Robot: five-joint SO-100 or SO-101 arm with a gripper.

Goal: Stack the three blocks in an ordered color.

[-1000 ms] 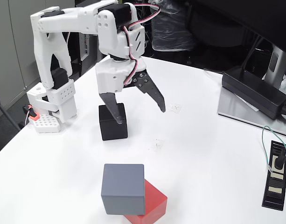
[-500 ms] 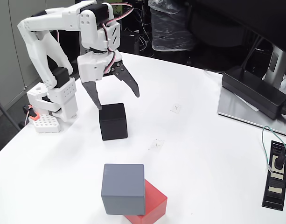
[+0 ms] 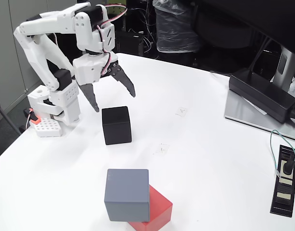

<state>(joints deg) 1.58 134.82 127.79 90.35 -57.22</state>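
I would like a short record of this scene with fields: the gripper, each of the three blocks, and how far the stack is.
gripper: gripper open, in the air up and left of the black block, holding nothing
black block: black block alone on the white table, apart from the other two
blue-grey block: blue-grey block near the front edge, on top of the red one and partly covering it
red block: red block under the blue-grey one
stack: begun, the blue-grey block is on the red one, the black one still on the table
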